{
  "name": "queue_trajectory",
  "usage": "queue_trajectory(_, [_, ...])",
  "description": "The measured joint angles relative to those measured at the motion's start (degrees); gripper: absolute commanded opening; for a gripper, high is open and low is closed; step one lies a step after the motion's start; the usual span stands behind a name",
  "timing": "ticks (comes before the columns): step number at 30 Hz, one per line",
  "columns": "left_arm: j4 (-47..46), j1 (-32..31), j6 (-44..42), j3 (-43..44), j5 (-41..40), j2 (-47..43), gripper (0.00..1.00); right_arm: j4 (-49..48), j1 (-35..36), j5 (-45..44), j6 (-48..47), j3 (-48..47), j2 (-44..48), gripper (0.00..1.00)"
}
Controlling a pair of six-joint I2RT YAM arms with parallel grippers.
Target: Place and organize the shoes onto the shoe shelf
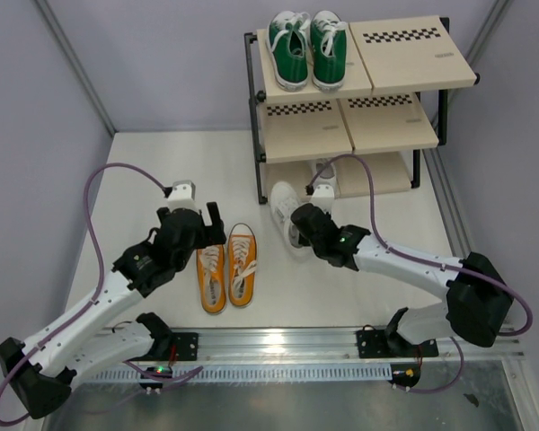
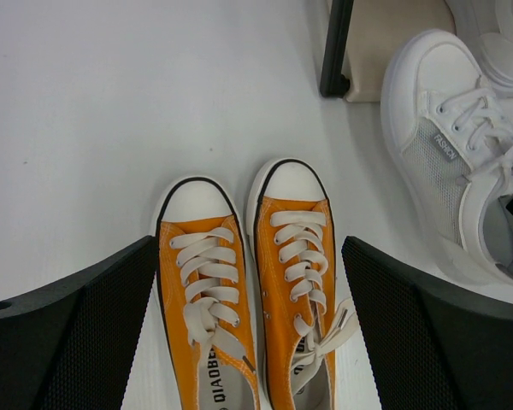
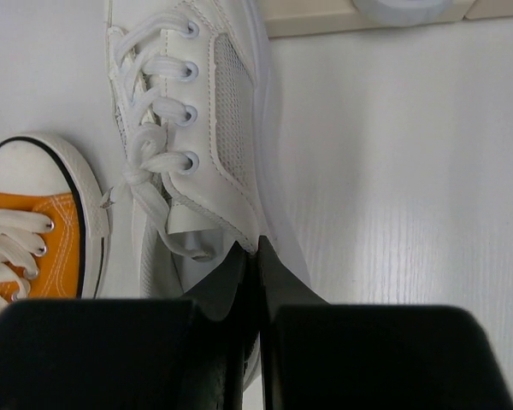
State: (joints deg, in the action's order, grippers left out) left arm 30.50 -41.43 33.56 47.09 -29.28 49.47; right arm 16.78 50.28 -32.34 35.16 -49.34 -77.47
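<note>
Straddling the orange sneakers on the table with the left gripper, jaws wide and empty, toes pointing away toward the shoe shelf. Pinches the white sneaker by its rim near the heel in the right gripper, clamped tight, toe aimed at the shelf just ahead; probably needs a lift straight forward along that axis, being the nearer arm.

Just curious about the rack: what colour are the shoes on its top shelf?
The shoes are green with white laces, clearest from the overhead camera.
</note>
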Motion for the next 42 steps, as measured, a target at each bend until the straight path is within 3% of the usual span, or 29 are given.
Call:
queue_trajectory(18, [0.0,0.0,-0.8,-0.1,0.5,-0.2,0.93,-10.6,-11.8,1.2,-6.9,-10.6,-13.3,0.03])
queue_trajectory(33, [-0.1,0.0,-1.1,-0.1,1.5,0.0,0.93,-15.6,-14.7,4.6,-7.8,-17.4,-23.0,0.03])
queue_trajectory(42, [-0.2,0.0,-1.1,-0.1,2.3,0.1,0.93,-15.9,-15.6,3.7,-8.1,-21.4,-24.1,0.03])
